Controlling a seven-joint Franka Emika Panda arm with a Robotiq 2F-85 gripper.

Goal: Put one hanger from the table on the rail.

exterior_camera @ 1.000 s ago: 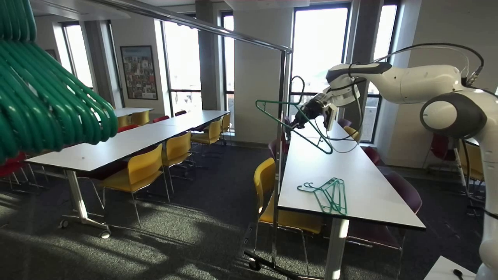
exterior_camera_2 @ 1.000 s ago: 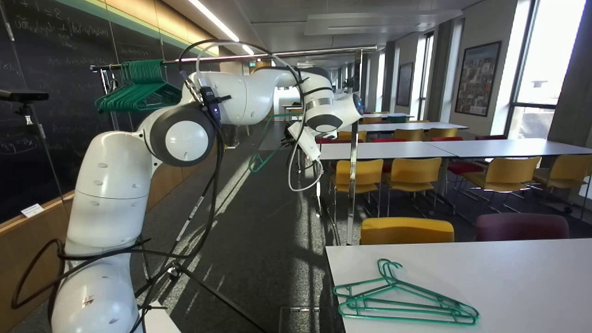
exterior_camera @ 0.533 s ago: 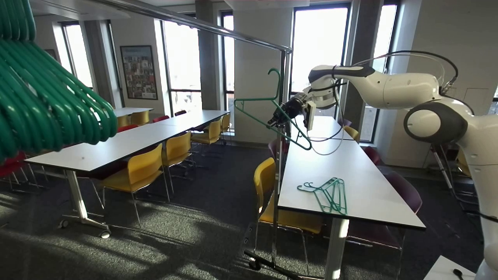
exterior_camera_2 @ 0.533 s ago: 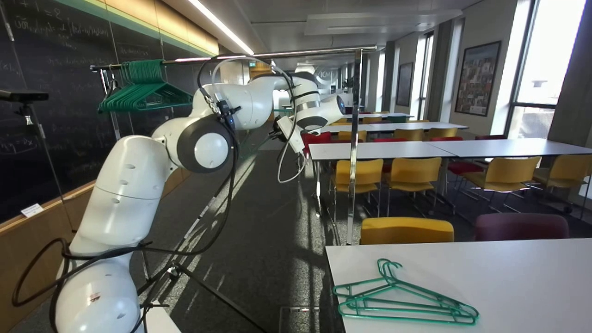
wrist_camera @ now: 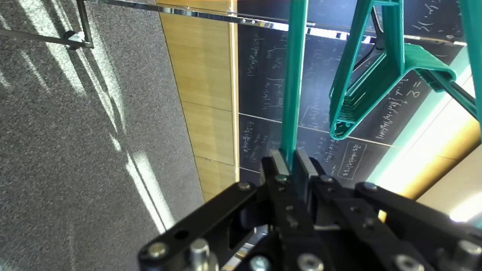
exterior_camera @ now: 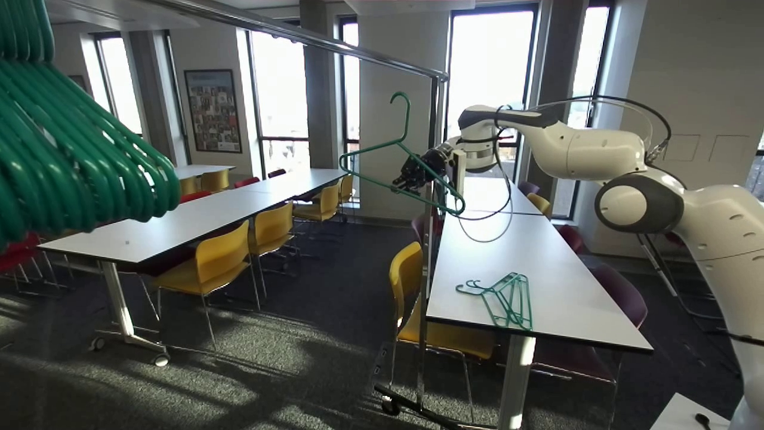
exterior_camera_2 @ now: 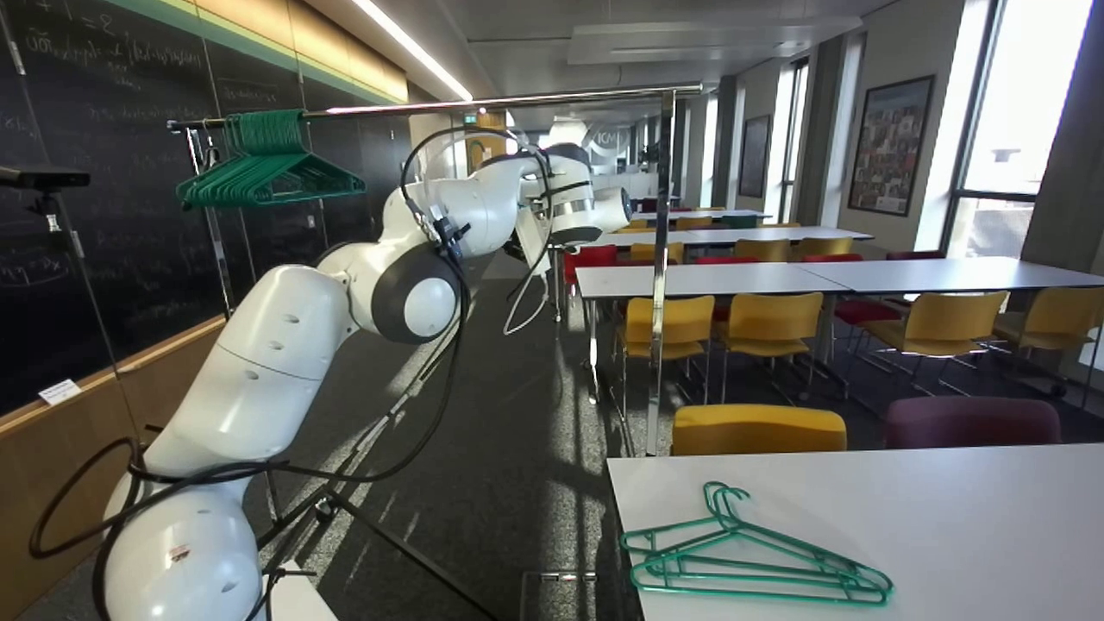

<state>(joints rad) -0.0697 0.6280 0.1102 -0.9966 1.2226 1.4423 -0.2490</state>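
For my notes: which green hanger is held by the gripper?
The lone, tilted hanger pinched in the gripper; bunched hangers hang on the rail, others lie on the table.

- Daylight came through the tall windows (exterior_camera: 492, 65), which were blown nearly white.
- Sunlit patches and shadows streaked the floor (exterior_camera: 239, 382), in the wrist view too.
- A ceiling strip light (exterior_camera_2: 412, 47) glowed; the rail (exterior_camera_2: 586, 96) caught highlights.
- Glare whitened the wrist view's lower right edge; the gripper (wrist_camera: 291, 160) was slightly soft at its near end.
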